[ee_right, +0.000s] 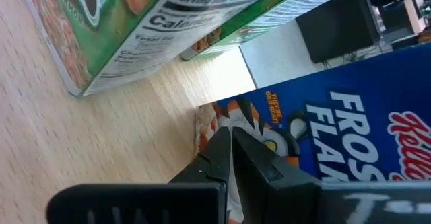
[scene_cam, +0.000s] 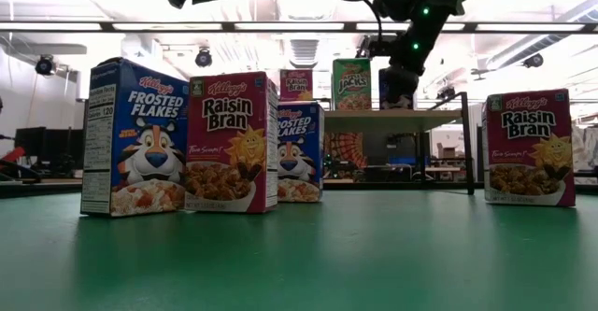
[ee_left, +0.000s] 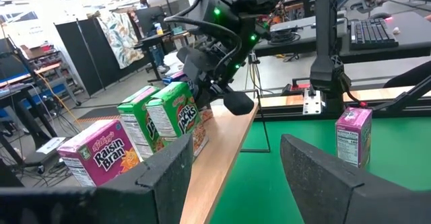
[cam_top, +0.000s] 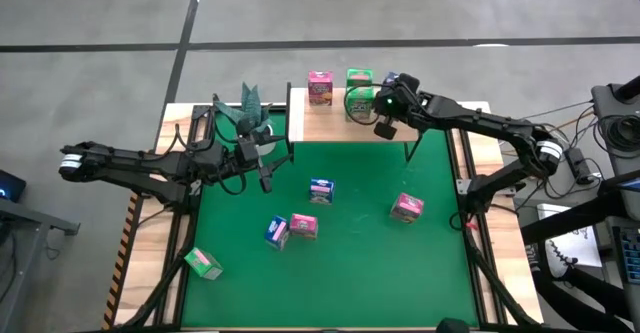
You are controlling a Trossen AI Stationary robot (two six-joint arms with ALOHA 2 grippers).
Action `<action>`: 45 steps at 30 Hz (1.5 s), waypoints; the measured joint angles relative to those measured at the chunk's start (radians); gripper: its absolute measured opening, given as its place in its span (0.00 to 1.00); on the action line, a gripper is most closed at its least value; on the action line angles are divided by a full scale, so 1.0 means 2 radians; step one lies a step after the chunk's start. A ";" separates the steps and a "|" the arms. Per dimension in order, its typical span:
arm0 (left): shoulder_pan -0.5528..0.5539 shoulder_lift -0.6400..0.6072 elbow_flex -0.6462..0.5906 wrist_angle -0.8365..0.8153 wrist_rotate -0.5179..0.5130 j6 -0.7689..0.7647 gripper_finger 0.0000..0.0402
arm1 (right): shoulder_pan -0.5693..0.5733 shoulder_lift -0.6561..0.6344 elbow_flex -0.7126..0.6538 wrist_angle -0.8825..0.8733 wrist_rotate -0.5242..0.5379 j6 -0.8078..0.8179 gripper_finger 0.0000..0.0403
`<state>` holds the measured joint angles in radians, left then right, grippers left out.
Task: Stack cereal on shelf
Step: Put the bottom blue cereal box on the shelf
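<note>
My right arm is stretched forward and inward, its right claw (cam_top: 386,103) pointing down with fingers pressed together. My left arm reaches in from the side, left claw (cam_top: 262,173) spread apart, holding nothing.

I see glossy printed cardboard cereal boxes (scene_cam: 229,143), a pale smooth wooden shelf (ee_left: 222,150) and a matt green mat (cam_top: 350,253).

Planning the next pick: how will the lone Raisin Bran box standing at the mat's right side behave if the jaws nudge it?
The Raisin Bran box stands upright on a narrow base, so it would probably tip rather than slide. Thin printed carton: likely light, and may dent under a hard squeeze.
</note>
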<state>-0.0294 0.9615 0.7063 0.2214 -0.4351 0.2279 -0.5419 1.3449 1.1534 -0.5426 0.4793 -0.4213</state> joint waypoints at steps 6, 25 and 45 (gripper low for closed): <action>0.000 0.000 0.000 -0.001 0.000 0.000 0.52 | 0.000 -0.013 0.000 -0.017 0.004 -0.007 0.02; 0.000 0.000 0.000 -0.002 0.000 0.000 0.52 | -0.011 -0.029 0.000 -0.041 0.022 -0.017 0.02; 0.000 0.000 0.000 -0.003 0.000 0.000 0.52 | -0.016 -0.029 0.000 -0.029 0.022 -0.030 0.02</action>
<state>-0.0293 0.9615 0.7064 0.2161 -0.4347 0.2276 -0.5743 1.2869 1.1538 -0.6015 0.5232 -0.4805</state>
